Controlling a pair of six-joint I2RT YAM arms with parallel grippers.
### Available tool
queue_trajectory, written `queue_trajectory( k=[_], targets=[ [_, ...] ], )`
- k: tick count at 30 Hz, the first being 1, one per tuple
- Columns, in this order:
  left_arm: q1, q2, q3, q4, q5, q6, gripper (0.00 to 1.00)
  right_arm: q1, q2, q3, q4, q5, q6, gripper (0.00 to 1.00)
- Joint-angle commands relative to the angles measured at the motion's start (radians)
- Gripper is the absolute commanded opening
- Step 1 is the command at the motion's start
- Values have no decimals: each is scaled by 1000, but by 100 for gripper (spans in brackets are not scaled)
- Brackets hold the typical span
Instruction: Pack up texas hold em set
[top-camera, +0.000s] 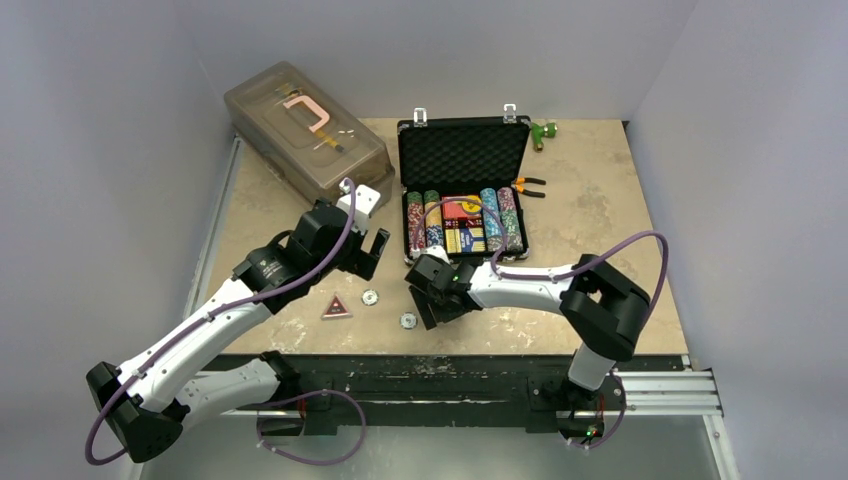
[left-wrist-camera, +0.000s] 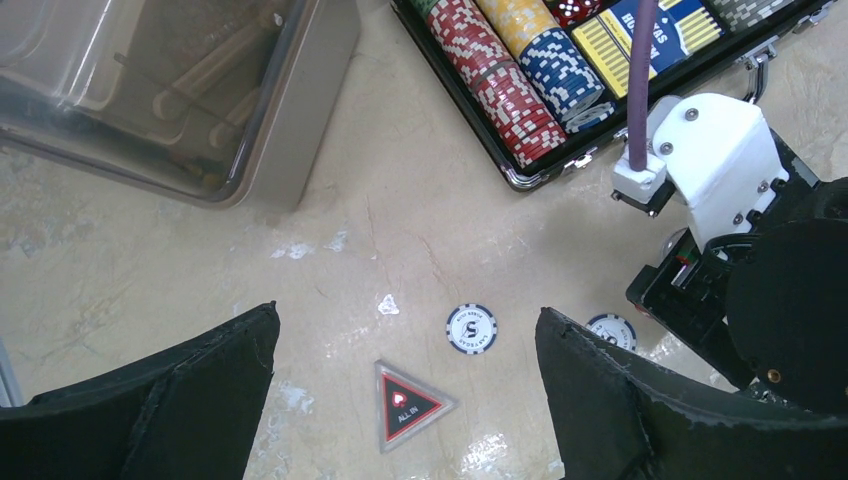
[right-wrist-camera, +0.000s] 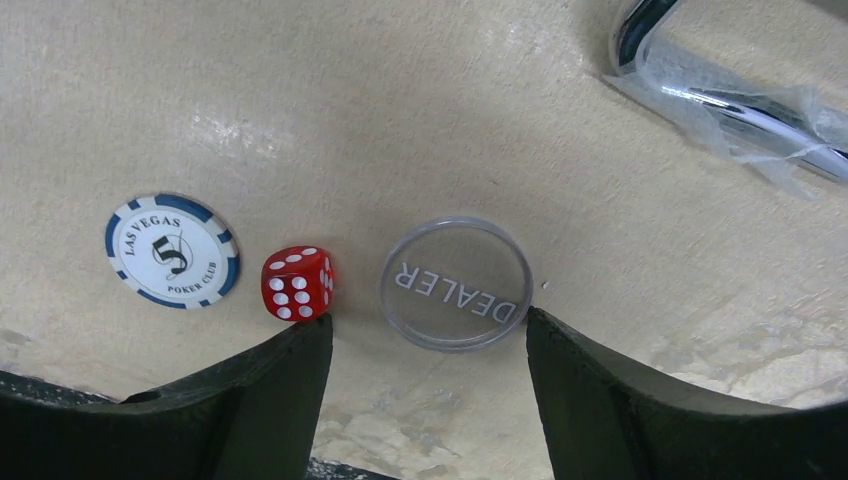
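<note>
The left claw hovers well above the tabletop and the right claw is down at its surface, each spread wide and holding nothing. Between the left claw's fingers lie a white-and-blue chip and, nearer its palm, a triangular "ALL IN" marker. In the gap of the right claw sits a clear DEALER disc. A red die rests at the tip of 1 finger (touching it or nearly so), and a Las Vegas chip lies just beyond the die. The open briefcase lies ahead of both claws with rows of chips and card decks inside. Its silver handle is near the right claw.
</note>
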Motion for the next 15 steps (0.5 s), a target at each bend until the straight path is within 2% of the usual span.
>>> queue_trajectory(
  k=[1, 8, 15],
  targets=[
    [-6, -5, 31, 12, -19, 11, 95, 2, 41, 7, -22, 83, 46, 70],
    [-6, -7, 32, 11, -14, 12, 95, -1, 52, 3, 0, 89, 54, 74],
    [-5, -9, 32, 12, -16, 10, 95, -13, 79, 23, -2, 99, 54, 73]
  ],
)
